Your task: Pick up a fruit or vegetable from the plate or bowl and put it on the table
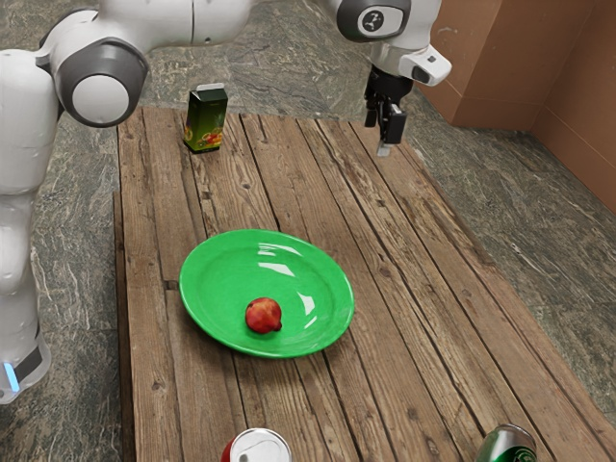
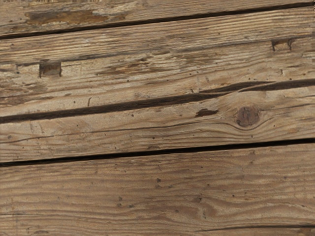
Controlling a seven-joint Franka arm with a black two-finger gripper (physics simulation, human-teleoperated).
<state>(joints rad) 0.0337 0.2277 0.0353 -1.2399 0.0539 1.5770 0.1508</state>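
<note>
Pomegranate (image 1: 263, 316) lay on the green plate (image 1: 214, 320), off its centre. The gripper (image 1: 380, 136) hung well apart from it, over the wooden table (image 1: 404, 308), its two fingers parted. A juice carton (image 1: 205, 122) stood near the table's edge, and a red can (image 1: 258, 449) and a green can (image 1: 507, 445) were on the boards. The wrist view showed grained planks with a round knot (image 2: 248, 116).

between my gripper (image 1: 383, 123) and the green plate (image 1: 217, 279), i could pass over bare table (image 1: 371, 226). the plate's rim rings the red fruit (image 1: 263, 315). a carton (image 1: 205, 120) stands upright beyond; the red can (image 1: 260, 449) and green can (image 1: 507, 446) leave a wide gap.
</note>
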